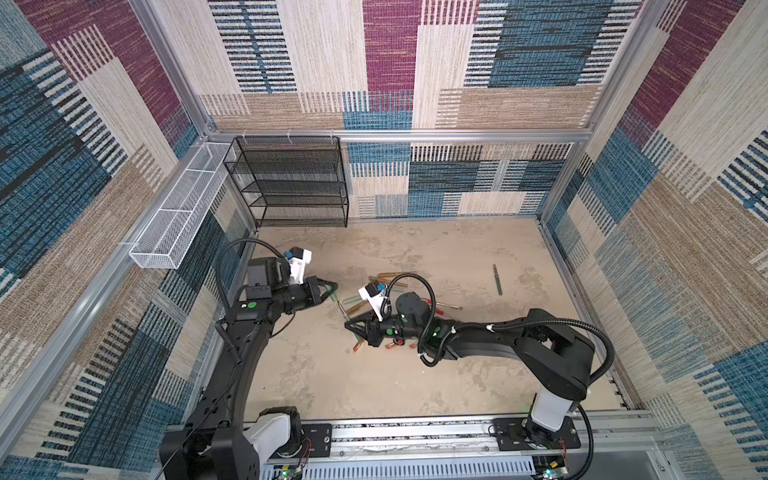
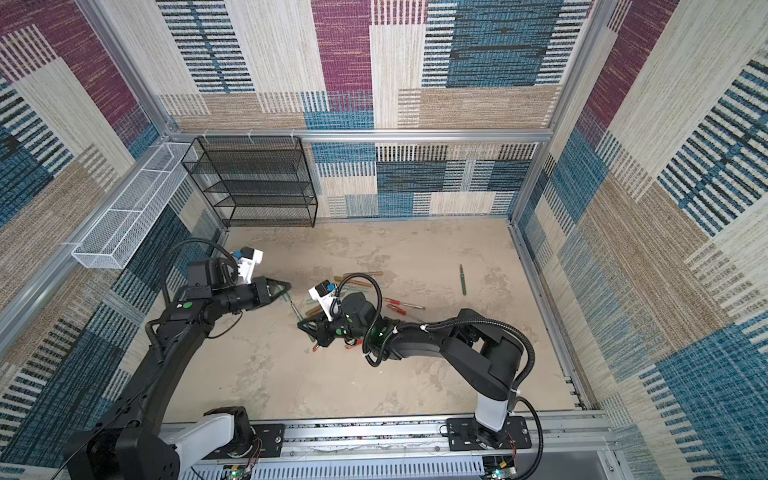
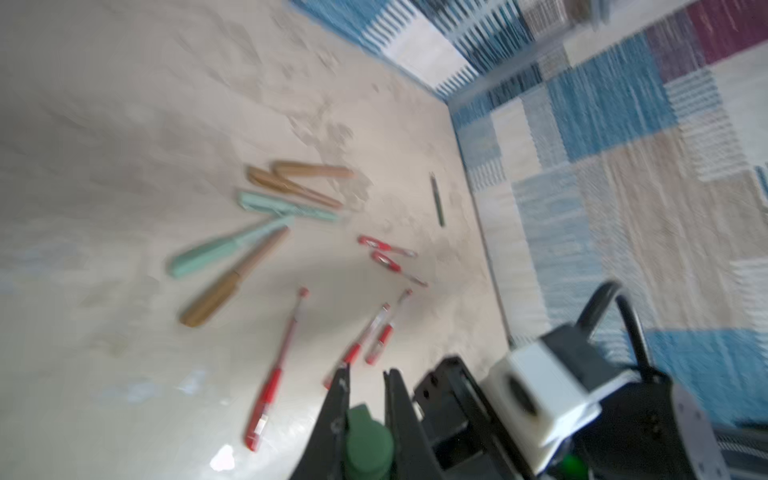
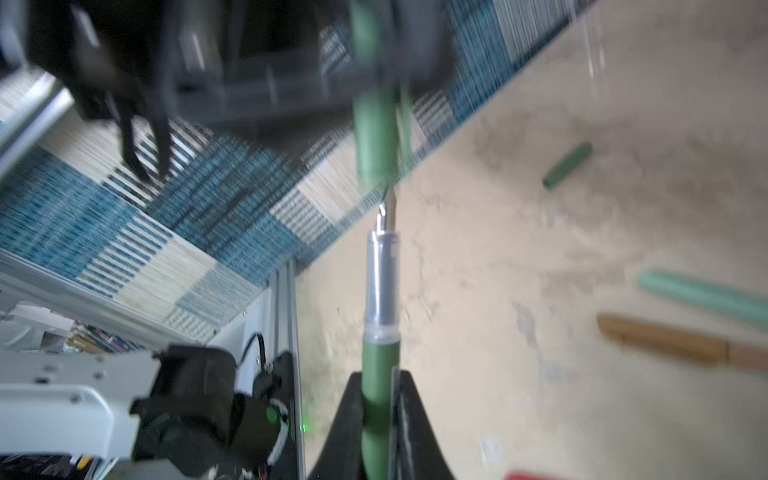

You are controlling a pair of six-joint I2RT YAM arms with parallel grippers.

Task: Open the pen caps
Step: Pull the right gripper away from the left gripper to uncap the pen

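The left gripper (image 3: 366,380) is squeezed tight on a dark green cap (image 3: 368,440). The cap sits between its two black fingers (image 3: 338,399) and sticks out a little past them.

The right gripper (image 4: 380,380) is squeezed tight on a green pen (image 4: 377,353). The pen pokes out from this gripper, straight at the cap. Its clear part and its shiny tip are out in the open. The tip is right at the mouth of the cap. The picture is too blurry to tell if they touch.

In both top views the two grippers face each other, very close, well above the table (image 1: 374,395).

A second green cap (image 4: 567,166) lies loose on the table, off to one side of the right gripper. A mint pen (image 4: 702,297) and a brown pen (image 4: 665,338) lie near that gripper too. Red pens (image 3: 272,370) lie under and beside the right arm. One thin green pen (image 1: 497,279) lies alone, far from both grippers.
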